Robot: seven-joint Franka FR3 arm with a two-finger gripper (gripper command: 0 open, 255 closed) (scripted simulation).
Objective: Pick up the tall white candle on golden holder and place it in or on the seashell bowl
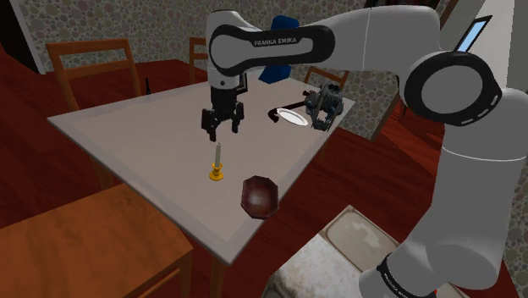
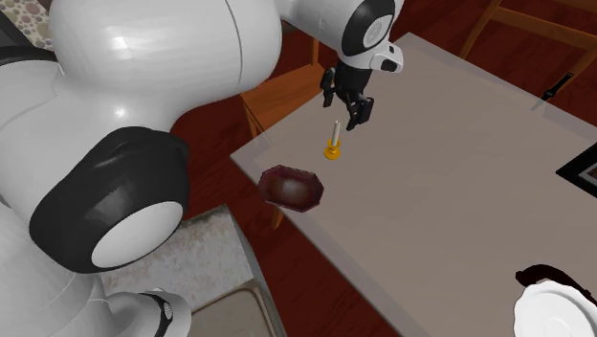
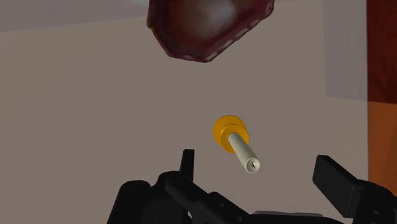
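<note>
A thin white candle on a small golden holder (image 1: 217,166) stands upright on the pale table (image 1: 127,135), near its front edge. A dark red scalloped bowl (image 1: 260,195) sits a little to its right in the shoulder view, close to the table's corner. My black gripper (image 1: 222,132) hangs open above the candle without touching it. Looking down from the wrist, the candle (image 3: 242,150) rises between the spread fingers (image 3: 187,165), and the bowl (image 3: 207,25) lies beyond it. From the second exterior view the gripper (image 2: 346,103) hovers over the candle (image 2: 333,142), with the bowl (image 2: 293,186) nearby.
A white plate (image 1: 294,118) and a dark grey object (image 1: 323,108) sit at the table's far right in the shoulder view. Wooden chairs (image 1: 89,63) stand around the table. The plate (image 2: 555,311) shows at the second exterior view's lower right.
</note>
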